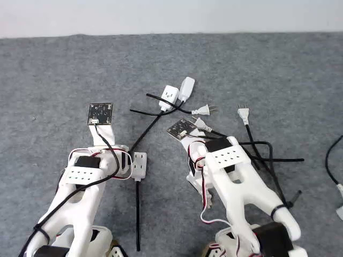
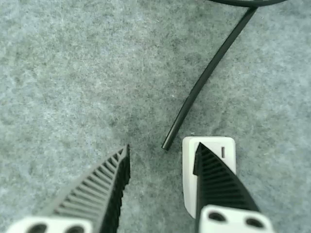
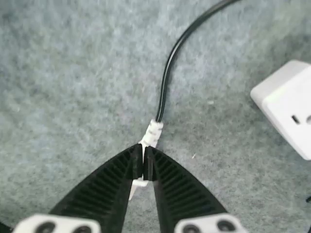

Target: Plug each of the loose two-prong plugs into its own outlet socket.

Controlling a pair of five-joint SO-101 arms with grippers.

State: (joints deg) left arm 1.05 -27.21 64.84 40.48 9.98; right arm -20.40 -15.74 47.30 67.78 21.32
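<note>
In the left wrist view my left gripper (image 2: 162, 150) is open just above the carpet. One finger (image 2: 216, 184) lies over a white outlet block (image 2: 188, 170), and the other stands off on bare carpet. In the high view that outlet block (image 1: 139, 165) sits beside the left arm (image 1: 86, 179). My right gripper (image 3: 144, 151) is shut on a white two-prong plug (image 3: 152, 133), whose black cord (image 3: 167, 73) runs away from it. Loose white plugs (image 1: 202, 110) (image 1: 244, 113) lie ahead of the right arm (image 1: 230, 160), with a third plug (image 1: 199, 124) close to its wrist.
Two more white outlet blocks (image 1: 170, 98) (image 1: 186, 88) lie side by side at the middle back; one outlet block (image 3: 286, 114) shows near the right gripper. Black cords (image 1: 262, 155) tangle right of the right arm. A cord end (image 2: 167, 143) rests beside the left outlet. Grey carpet (image 1: 53, 80) is open to the left.
</note>
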